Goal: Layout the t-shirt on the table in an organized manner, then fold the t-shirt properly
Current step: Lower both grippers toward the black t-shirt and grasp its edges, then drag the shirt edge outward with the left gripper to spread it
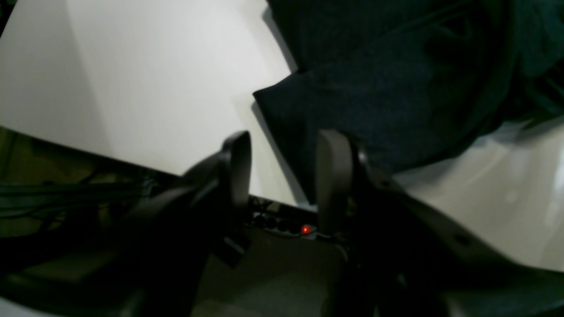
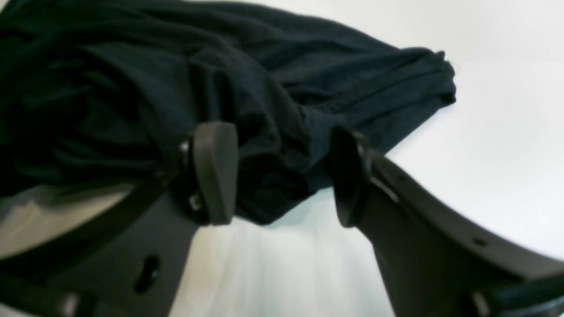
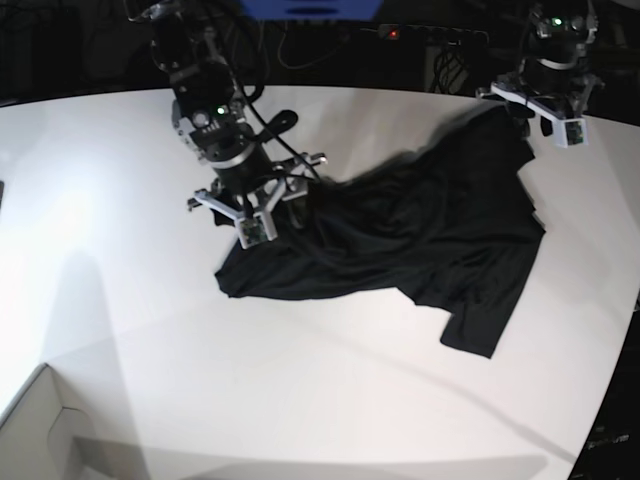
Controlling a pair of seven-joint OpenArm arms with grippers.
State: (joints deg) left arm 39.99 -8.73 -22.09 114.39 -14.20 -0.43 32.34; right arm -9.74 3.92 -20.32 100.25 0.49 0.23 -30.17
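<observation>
White tabletop (image 3: 200,380) is seen filling most of the base view, its curved far edge running along the top of the frame against a dark, cable-cluttered background that is hard to make out. A pale box corner (image 3: 40,425) is cut off at the lower left.

The t-shirt (image 3: 420,235) is spread unevenly across the centre and right of the base view, crumpled, with one end bunched at centre-left and a flap pointing toward the lower right. Its collar and sleeves cannot be told apart among the folds.

The right gripper (image 3: 252,215) is placed at the bunched centre-left end. In the right wrist view the right gripper (image 2: 282,176) is shown with jaws set wide, a fold of black cloth lying between the two fingers; no pinch is seen, and contact cannot be settled because of blur.

The left gripper (image 3: 552,112) is found at the upper right of the base view, by the shirt's far corner near the table edge. In the left wrist view the left gripper (image 1: 282,176) is shown with jaws partly apart, nothing between them; the shirt's edge lies just behind one finger. A small red light (image 1: 305,229) is noted below the table edge.
</observation>
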